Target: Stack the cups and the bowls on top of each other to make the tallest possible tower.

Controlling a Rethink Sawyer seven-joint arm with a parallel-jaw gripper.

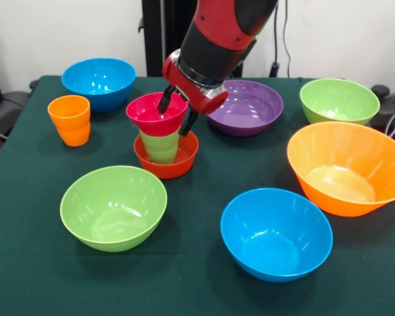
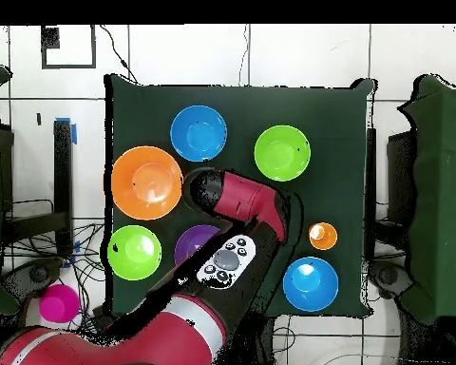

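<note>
Tower [image 1: 163, 138] front-view only, under pincer [image 1: 178, 112]

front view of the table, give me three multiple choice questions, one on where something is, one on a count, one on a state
1. Where does the light green cup stand?
A. inside the small red-orange bowl
B. inside the purple bowl
C. on the bare table

2. How many blue bowls are on the table?
A. one
B. two
C. three

3. How does the gripper stand to the pink bowl?
A. far from it
B. fingers straddle its rim
C. under it

Answers:
1 A, the cup rises out of the red-orange bowl.
2 B, one blue bowl at the far side, one at the near side.
3 B, one finger is inside the pink bowl, which sits on the cup, and one outside.
</note>
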